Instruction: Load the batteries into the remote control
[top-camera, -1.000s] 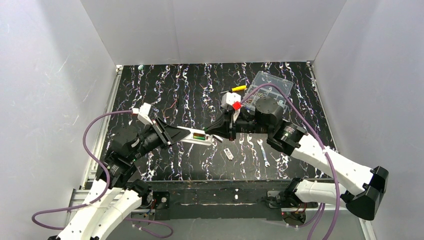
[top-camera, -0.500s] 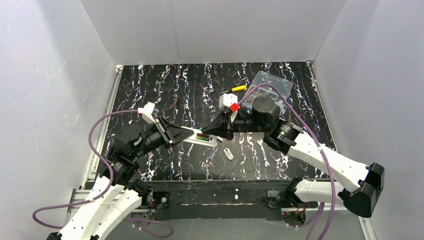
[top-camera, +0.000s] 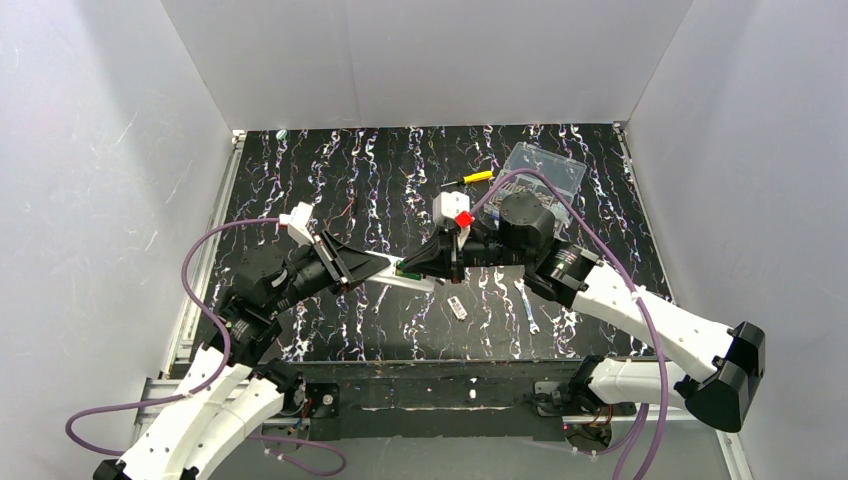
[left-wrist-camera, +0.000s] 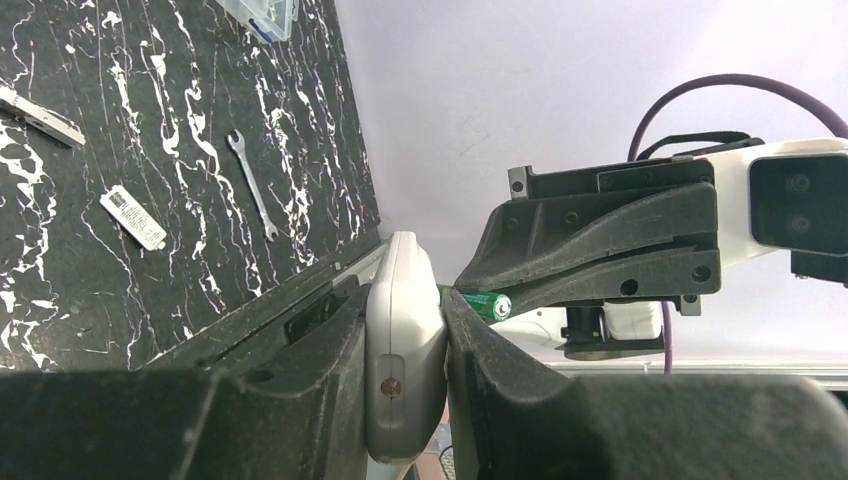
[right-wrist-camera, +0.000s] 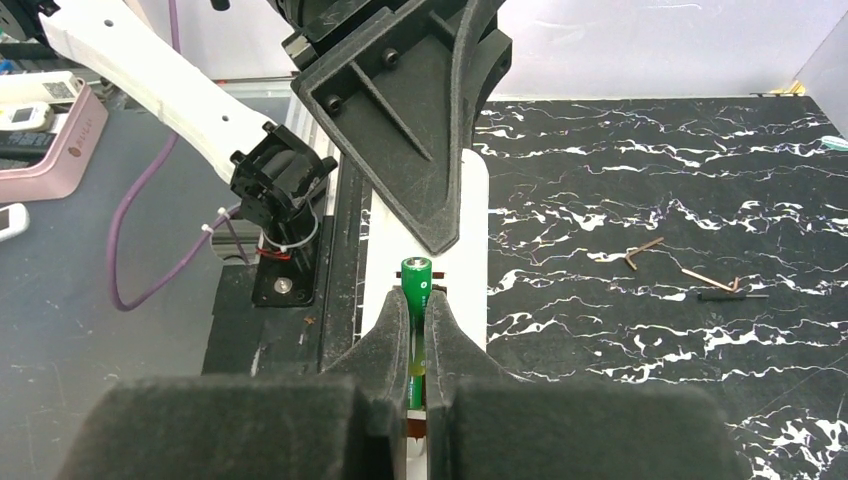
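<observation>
One green battery (right-wrist-camera: 416, 296) is pinched between the nearly closed fingers of the right tool (right-wrist-camera: 411, 312), its metal end pointing forward, close over the white remote control (left-wrist-camera: 402, 340); whether they touch I cannot tell. The remote control is in the air over the near middle of the desk (top-camera: 330, 170), clamped by its edges in the left tool (left-wrist-camera: 404, 312), which is closed on it. I judge that the step in hand is the insertion of this battery. The next move calls for lowering it straight into the compartment, correct end first, while the left tool holds firm. A second green battery seems to sit already in the compartment. Under the arms lie a small white-and-dark cover piece (top-camera: 457, 307) and a wrench (top-camera: 527, 306). At the far right stands a clear plastic box (top-camera: 545, 168). It seems to hold small parts, too small to tell, and a yellow-handled screwdriver (top-camera: 470, 178) lies near it.
</observation>
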